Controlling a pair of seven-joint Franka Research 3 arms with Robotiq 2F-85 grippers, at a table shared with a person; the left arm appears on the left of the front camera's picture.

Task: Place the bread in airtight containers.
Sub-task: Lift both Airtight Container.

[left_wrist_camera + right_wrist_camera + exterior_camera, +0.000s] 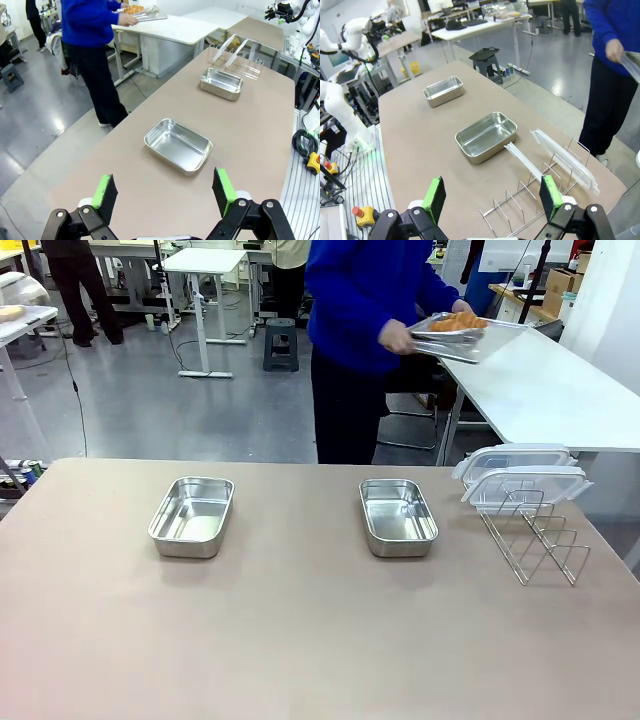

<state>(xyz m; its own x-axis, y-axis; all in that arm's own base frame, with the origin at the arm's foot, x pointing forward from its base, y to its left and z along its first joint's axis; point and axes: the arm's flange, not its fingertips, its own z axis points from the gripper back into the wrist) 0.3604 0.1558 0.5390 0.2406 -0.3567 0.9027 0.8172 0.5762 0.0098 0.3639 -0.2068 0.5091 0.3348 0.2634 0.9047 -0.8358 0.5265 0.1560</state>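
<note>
The bread (458, 321) is on a tray (450, 348) that the person's hand (398, 337) holds, well away from the table; the left container (192, 515) and the right container (398, 516) stand empty.
It seems best to wait until a croissant is in reach, then grasp it softly at its middle. The left gripper (165, 192) and the right gripper (492, 197) have their fingers fully apart, holding and touching nothing.

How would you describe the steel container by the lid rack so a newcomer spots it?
On the brown table, seen from the robot's side, find the wire rack holding two clear lids at the right end. Just left of it sits an empty shiny steel container. Its twin lies farther left, with no rack beside it.
</note>
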